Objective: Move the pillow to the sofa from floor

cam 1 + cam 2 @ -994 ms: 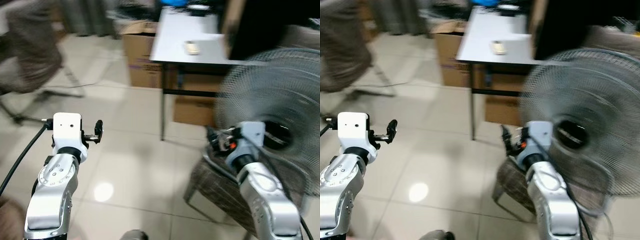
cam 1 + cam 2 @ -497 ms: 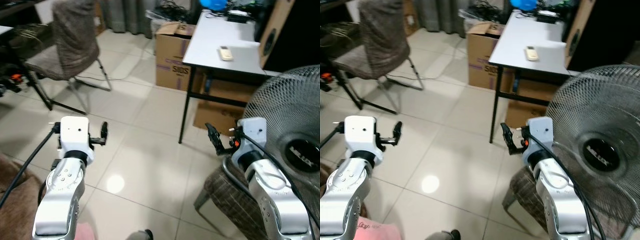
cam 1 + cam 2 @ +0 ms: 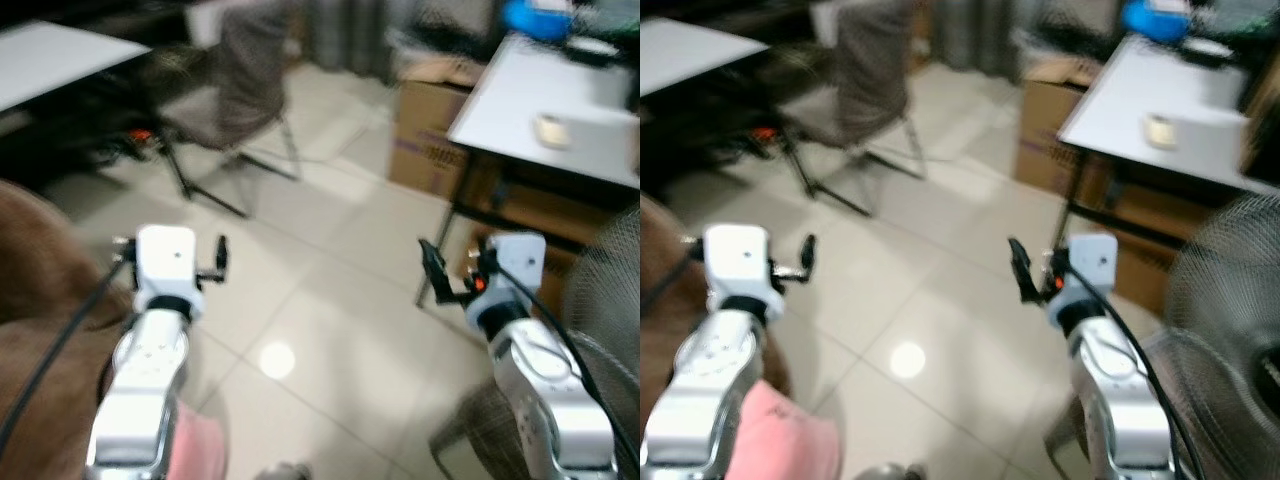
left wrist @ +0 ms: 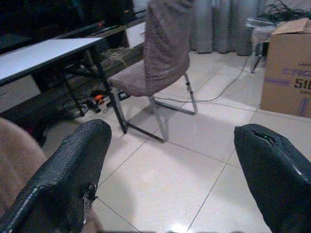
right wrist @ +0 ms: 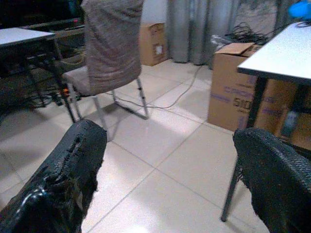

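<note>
Left eye view: both arms are raised over the tiled floor (image 3: 330, 300). The left end effector (image 4: 170, 179) and right end effector (image 5: 170, 174) both have fingers spread wide, holding nothing. A pink pillow (image 3: 780, 440) lies low beside the left arm, next to a brown sofa (image 3: 40, 300). A chair (image 3: 235, 100) stands ahead.

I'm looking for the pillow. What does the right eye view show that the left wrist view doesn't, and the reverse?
Right eye view: a pink shape, likely the pillow, low beside the left arm, plus a fan and the right gripper. Left wrist view: the left gripper close up, fingers apart, and a floor cable. Both: the brown chair and cardboard box.
</note>
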### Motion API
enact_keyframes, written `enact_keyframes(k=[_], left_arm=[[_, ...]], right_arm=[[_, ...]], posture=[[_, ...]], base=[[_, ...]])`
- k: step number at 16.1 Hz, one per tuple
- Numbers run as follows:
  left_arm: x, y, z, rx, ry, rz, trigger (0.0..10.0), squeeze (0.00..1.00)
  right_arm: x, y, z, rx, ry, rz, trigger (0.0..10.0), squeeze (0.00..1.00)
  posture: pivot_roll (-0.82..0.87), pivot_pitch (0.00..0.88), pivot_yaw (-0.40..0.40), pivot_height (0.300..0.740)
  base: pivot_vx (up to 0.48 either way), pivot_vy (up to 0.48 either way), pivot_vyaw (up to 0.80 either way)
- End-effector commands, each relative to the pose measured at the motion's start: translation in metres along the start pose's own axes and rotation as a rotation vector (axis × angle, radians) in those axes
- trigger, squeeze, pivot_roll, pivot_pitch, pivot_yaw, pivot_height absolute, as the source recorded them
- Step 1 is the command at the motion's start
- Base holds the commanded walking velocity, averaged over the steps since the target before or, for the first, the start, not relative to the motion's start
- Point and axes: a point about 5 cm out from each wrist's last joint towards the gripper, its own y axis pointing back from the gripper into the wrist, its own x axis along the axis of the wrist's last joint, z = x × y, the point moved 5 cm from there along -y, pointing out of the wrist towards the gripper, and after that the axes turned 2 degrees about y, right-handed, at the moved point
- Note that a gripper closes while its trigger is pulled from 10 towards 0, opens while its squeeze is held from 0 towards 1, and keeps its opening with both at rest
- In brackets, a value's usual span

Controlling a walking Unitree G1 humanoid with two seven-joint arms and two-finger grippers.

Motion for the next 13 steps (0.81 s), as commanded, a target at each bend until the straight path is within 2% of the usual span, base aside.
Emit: enact_keyframes(k=[1,3,6,7,8,9,10,13], left_arm=[[0.004,0.0,-0.001,0.003,0.006,0.0,10.0,1.0],[0.006,-0.001,-0.002,0.026,0.031,0.0,10.0,1.0],[0.007,-0.002,0.0,0.006,0.007,0.008,10.0,1.0],[0.004,-0.002,0.002,-0.002,-0.03,0.009,10.0,0.47],[0.004,-0.001,0.003,-0.004,-0.034,0.007,10.0,0.47],[0.003,-0.001,0.004,-0.009,-0.045,0.005,10.0,0.0],[0.003,0.001,0.009,-0.043,-0.073,0.014,10.0,0.0],[0.002,0.005,0.005,-0.035,-0.057,0.021,10.0,0.0]], right_arm=[[0.006,-0.002,-0.002,0.018,-0.014,0.015,10.0,1.0],[0.004,-0.003,0.002,0.01,-0.002,0.023,10.0,1.0],[0.003,0.002,0.008,-0.017,0.032,0.01,10.0,1.0],[-0.001,0.005,0.013,-0.048,0.031,-0.009,10.0,1.0],[-0.002,0.006,0.014,-0.056,0.033,-0.013,10.0,1.0],[-0.004,0.006,0.014,-0.055,0.031,-0.018,10.0,1.0],[-0.008,0.005,0.012,-0.055,0.042,-0.02,10.0,1.0],[-0.008,0.005,0.005,-0.039,0.057,-0.016,10.0,1.0]], posture=[[-0.02,0.0,0.02,0.74],[-0.02,0.0,0.024,0.74],[-0.04,0.0,0.04,0.74],[-0.04,0.0,0.041,0.74],[-0.04,0.0,0.041,0.74],[-0.04,0.0,0.043,0.74],[-0.04,0.0,0.044,0.74],[-0.04,0.0,0.043,0.74]], base=[[0.0,0.0,0.8],[0.0,0.0,0.8],[0.0,0.0,0.8],[0.0,0.0,0.8],[0.0,0.0,0.8],[0.0,0.0,0.8],[0.0,0.0,0.8],[0.0,0.0,0.8]])
